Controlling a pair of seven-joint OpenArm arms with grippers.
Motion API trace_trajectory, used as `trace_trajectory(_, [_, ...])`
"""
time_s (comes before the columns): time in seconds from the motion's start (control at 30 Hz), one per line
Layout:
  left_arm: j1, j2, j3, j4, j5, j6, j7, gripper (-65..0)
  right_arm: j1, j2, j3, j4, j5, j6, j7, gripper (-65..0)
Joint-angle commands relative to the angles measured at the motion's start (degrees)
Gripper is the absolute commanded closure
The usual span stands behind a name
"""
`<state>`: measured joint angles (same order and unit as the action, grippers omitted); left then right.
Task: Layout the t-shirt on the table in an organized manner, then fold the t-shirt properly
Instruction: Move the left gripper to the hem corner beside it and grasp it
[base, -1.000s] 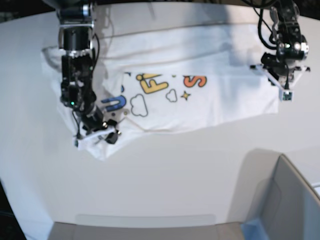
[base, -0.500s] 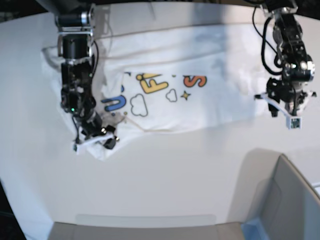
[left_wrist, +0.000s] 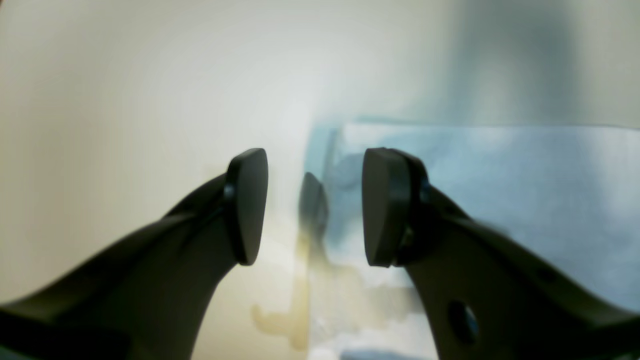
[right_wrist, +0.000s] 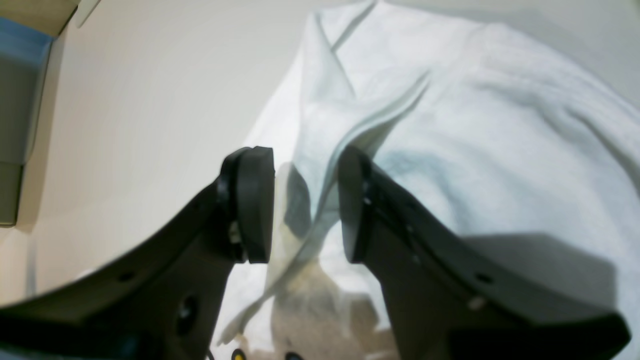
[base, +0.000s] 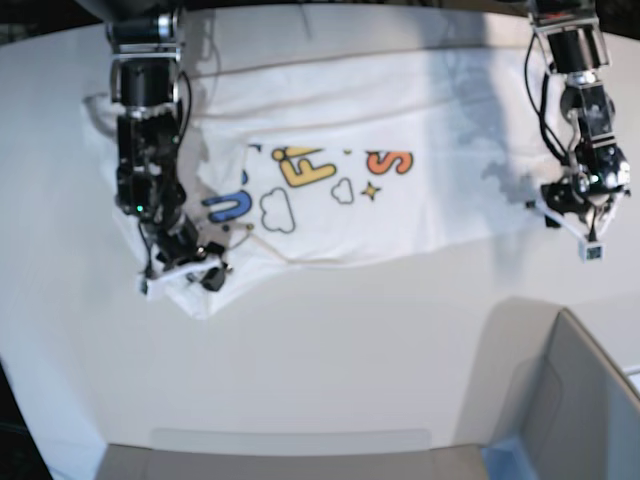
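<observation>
Spreading the white cloth t-shirt with bubble-letter print (base: 340, 190) flat on the plain white table (base: 330, 350).
Right gripper (right_wrist: 305, 207) seemingly pinches a raised sleeve fold to tug it smooth; left gripper (left_wrist: 312, 207) hangs spread and empty beside the hem.

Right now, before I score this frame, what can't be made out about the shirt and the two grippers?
- White printed cloth t-shirt: the base view shows part of the print folded under; the right arm covers its left side.
- Right gripper: a cloth fold sits between the pads; actual pinching is unclear.
- Left gripper: open, but the left wrist view behind it is blurred.
- Grey box with a blue corner: cut off by the base view's edge.
</observation>
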<state>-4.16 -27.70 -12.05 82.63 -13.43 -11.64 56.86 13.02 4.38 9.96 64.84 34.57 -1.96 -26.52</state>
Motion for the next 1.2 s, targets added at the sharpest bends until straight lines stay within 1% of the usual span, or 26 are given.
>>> trace_trajectory(0.0, [-1.07,-0.65,0.41,0.75,0.11,-0.01,-0.82,-30.6,0.83,0.41,0.29,0.88,0.20,0.24,0.55,-22.3])
trace_trajectory(0.1, [-1.42,-0.47,0.49,-1.36,0.11,-0.10,-0.99,-30.6,0.74,0.41,0.29,0.88,0.20,0.24,0.55,-22.3])
trace_trajectory(0.23, [-1.42,-0.65,0.58,-3.90,0.11,-0.27,-3.01,-30.6,0.92,0.41,-0.07,0.88,0.20,0.24,0.55,-22.3])
trace_trajectory(0.4, [-1.07,-0.65,0.58,-4.26,0.11,-0.45,-3.19,-30.5,1.45,0.41,-0.07,0.88,0.20,0.24,0.55,-22.3])
trace_trajectory(0.5, [-1.07,-0.47,0.58,-4.26,0.11,-0.54,-3.19,-27.3,2.59,0.41,-0.07,0.35,-0.06,0.42,0.55,-22.3])
trace_trajectory(0.6, [-1.15,-0.38,0.67,-4.34,0.11,-0.54,-3.19,-21.8,2.94,0.41,-0.24,0.35,-0.06,0.59,0.55,-21.9])
trace_trajectory(0.67, [-1.15,-0.38,0.67,-4.34,0.11,-0.54,-3.01,-17.7,3.56,0.41,-0.24,0.26,-0.15,0.59,0.55,-19.4])
trace_trajectory(0.77, [-1.33,-0.21,0.67,-6.28,0.11,-0.54,-3.01,-10.3,4.61,0.41,-0.24,-1.50,-0.15,0.59,0.55,-12.2])
trace_trajectory(0.83, [-1.33,-0.21,0.67,-7.77,0.11,-0.54,-3.28,-6.5,5.40,0.41,-0.24,-3.61,-0.15,0.59,0.72,-6.0])
trace_trajectory(0.9, [-1.42,-0.21,0.67,-8.12,0.11,-0.54,-3.28,-5.4,5.84,0.41,-0.24,-4.75,-0.15,0.59,0.90,-0.4])
trace_trajectory(0.97, [-1.42,-0.12,0.58,-8.12,0.11,-0.54,-3.45,-4.4,6.02,0.41,-0.24,-4.75,-0.15,0.59,0.90,0.0])
trace_trajectory(1.07, [-1.42,-0.30,0.49,-8.04,0.11,-0.54,-6.00,-0.1,6.11,0.41,-0.24,-4.40,-0.15,0.59,0.90,0.0])
trace_trajectory(1.17, [-1.42,-0.47,0.14,-7.69,0.11,-0.54,-6.79,0.0,5.84,0.41,-0.24,-3.17,-0.15,0.59,0.98,0.0])
